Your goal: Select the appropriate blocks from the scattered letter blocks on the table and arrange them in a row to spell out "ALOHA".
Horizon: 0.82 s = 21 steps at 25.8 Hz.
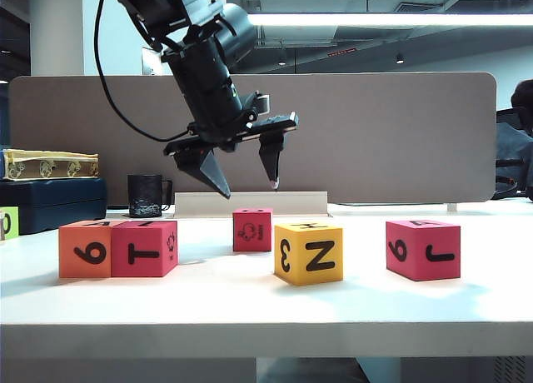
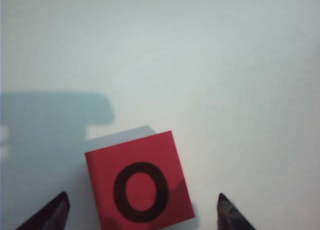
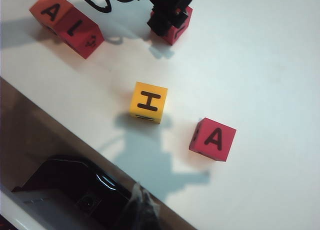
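My left gripper (image 1: 250,188) hangs open just above a pink-red letter block (image 1: 252,229) at mid-table, apart from it. In the left wrist view that block (image 2: 140,187) shows an O on top, between the spread fingertips (image 2: 61,202). At the left an orange block (image 1: 83,248) touches a pink-red one (image 1: 144,248); from the right wrist view they read A (image 3: 50,10) and L (image 3: 80,32). A yellow H block (image 3: 148,102) and a pink-red A block (image 3: 213,138) stand apart on the table (image 1: 250,304). My right gripper (image 3: 142,210), blurred, is shut and holds nothing, off the table's front edge.
A lime-green block (image 1: 7,223) sits at the far left edge. Behind it are a dark blue box (image 1: 50,201) with a gold box (image 1: 50,164) on top, and a black mug (image 1: 146,195). A grey partition (image 1: 375,133) closes the back.
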Motion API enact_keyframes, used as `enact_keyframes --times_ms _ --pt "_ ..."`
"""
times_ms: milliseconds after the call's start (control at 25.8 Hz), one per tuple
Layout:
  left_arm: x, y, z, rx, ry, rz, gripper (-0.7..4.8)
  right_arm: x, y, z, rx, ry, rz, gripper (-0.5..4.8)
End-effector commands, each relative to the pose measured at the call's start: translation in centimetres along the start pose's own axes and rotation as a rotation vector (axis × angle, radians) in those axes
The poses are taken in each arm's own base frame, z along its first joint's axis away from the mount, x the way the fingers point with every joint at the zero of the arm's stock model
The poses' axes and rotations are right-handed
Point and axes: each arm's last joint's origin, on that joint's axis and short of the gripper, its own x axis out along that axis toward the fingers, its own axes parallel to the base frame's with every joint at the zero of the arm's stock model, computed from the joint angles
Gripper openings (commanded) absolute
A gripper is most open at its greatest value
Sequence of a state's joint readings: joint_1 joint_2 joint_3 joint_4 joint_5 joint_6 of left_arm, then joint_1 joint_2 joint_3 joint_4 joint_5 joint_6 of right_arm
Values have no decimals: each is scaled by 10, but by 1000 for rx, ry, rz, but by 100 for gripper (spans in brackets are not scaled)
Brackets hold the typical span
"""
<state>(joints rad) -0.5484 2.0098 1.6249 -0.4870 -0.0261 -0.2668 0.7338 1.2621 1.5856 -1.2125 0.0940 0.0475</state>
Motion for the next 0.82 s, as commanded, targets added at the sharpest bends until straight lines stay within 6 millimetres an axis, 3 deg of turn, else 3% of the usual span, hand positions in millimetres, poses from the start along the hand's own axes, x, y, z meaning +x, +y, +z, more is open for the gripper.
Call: enact_keyframes --times_ms 39,116,466,660,815 --pt "2 1 0 -44 19 -46 448 -1 0 1 4 -16 1 -5" --pt "5 2 -2 -69 36 -48 474 -1 0 2 4 -19 1 -5" --pt "18 1 -7 -55 55 -45 458 -1 0 2 4 -19 2 -5" --pt "24 -2 -10 -8 54 -42 369 -1 0 2 4 -19 2 -5" --pt "27 -3 -11 14 46 -18 353 -1 0 1 4 -17 2 -5"
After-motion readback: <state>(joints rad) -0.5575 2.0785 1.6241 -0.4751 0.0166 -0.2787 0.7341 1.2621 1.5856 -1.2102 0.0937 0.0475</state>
